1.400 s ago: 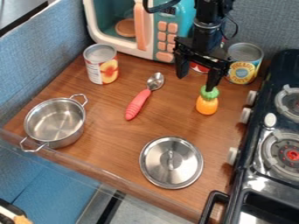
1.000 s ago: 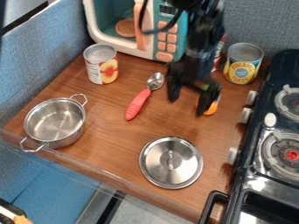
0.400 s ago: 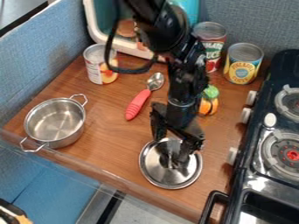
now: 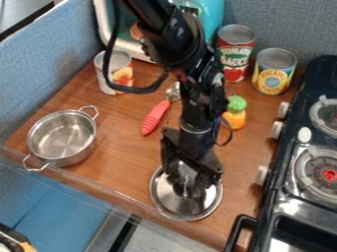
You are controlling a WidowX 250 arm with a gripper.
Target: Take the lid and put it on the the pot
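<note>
The pot [image 4: 60, 139] sits upright on the bench [image 4: 118, 172], uncovered, its two looped handles on opposite sides. As the camera view shows it, the lid [image 4: 164, 199] is to the right of the pot and nearer the front edge, well apart from it, with its top side up. The gripper [image 4: 187, 188] points down over the middle of the lid, likewise to the right of the pot. How far open it is cannot be told, nor whether it has hold of the lid.

To the right of the pot and a little farther back lies a spoon with a pink handle [image 4: 155, 117], partly behind the arm. A can with a fruit picture [image 4: 122, 75] stands behind the pot and somewhat to its right. Farther right of the pot, toward the back, are a toy pineapple [image 4: 235, 117], a red can [image 4: 235, 59] and a yellow and blue can [image 4: 273, 79]. A toy microwave [image 4: 211, 15] is behind the pot and to its right. The stove [image 4: 304, 123] is at the far right of the pot.
</note>
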